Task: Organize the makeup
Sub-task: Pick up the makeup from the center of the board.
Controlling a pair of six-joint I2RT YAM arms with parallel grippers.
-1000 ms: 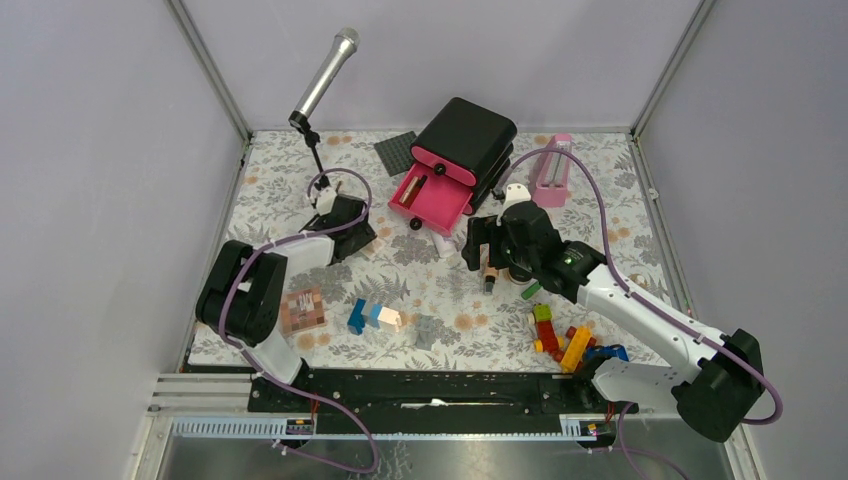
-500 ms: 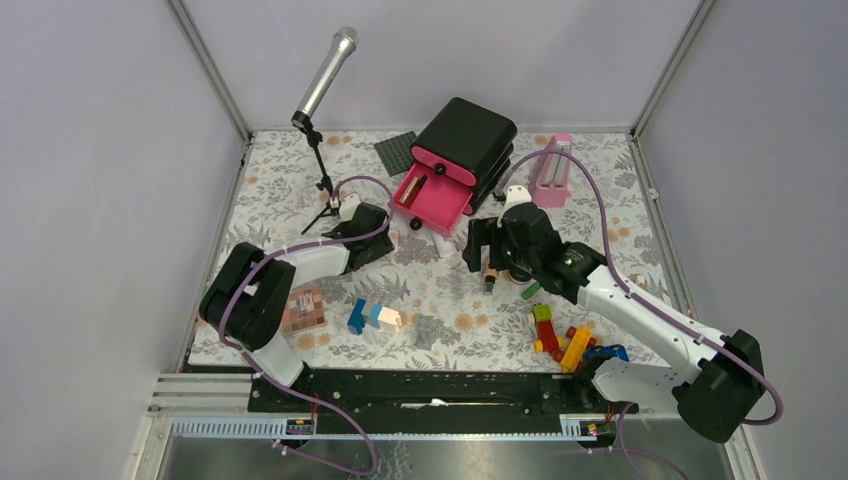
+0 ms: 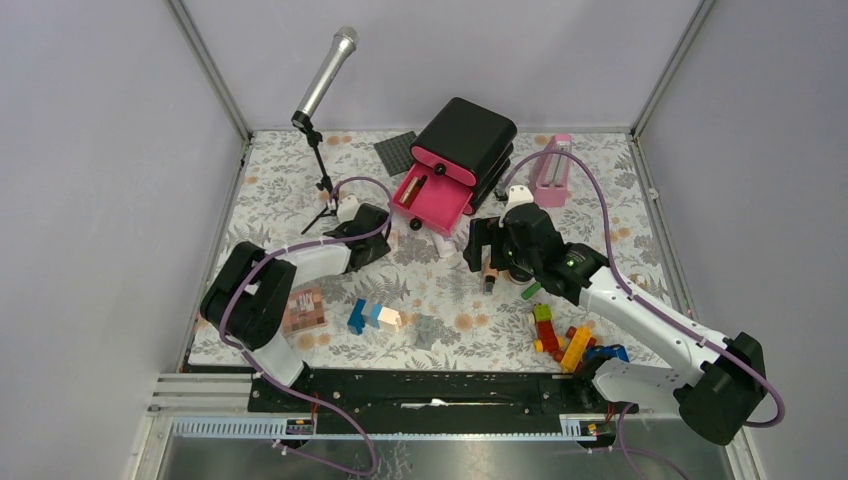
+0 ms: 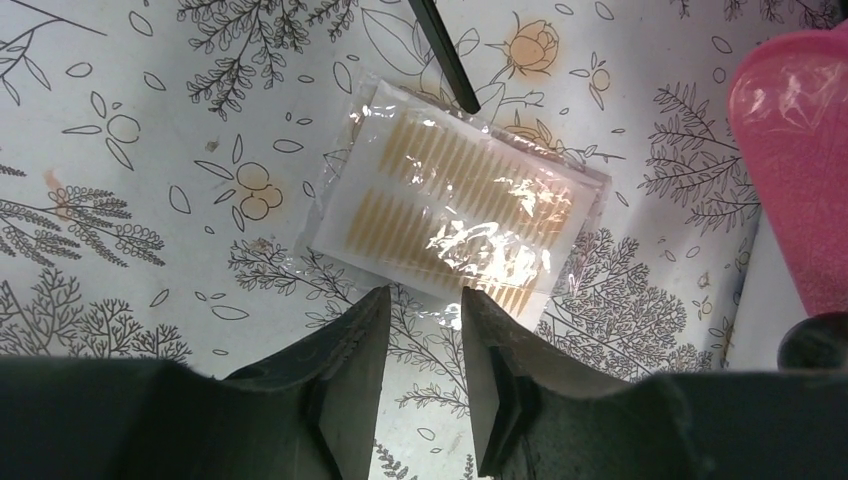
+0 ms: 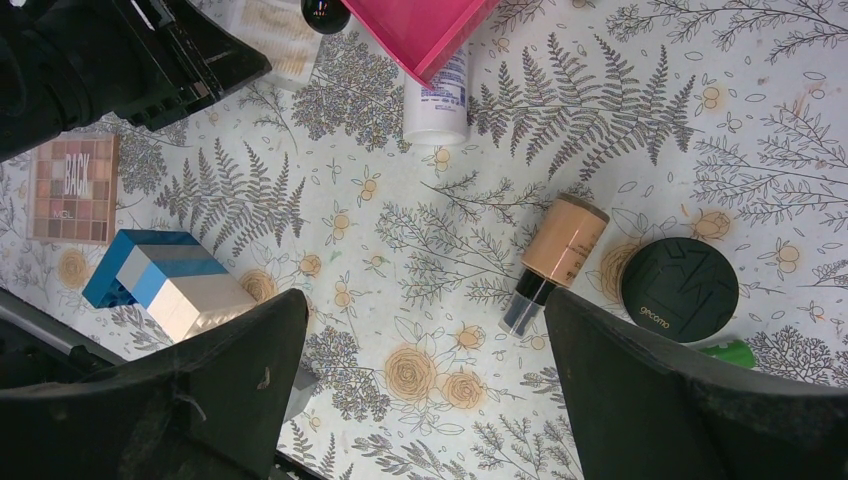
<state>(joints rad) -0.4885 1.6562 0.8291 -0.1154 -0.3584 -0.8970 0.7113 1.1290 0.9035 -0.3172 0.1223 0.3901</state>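
Left wrist view has the left gripper (image 4: 422, 312), fingers narrowly parted and empty, poised over the clear strip packet (image 4: 455, 205) lying flat beside the pink drawer (image 4: 800, 150); grasping it likely needs a low edge pinch.

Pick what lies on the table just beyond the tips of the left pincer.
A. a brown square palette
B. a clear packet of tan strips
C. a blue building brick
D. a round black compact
B: the left wrist view shows the clear packet of tan strips lying flat on the floral cloth, its near edge just past the tips of the left pincer.
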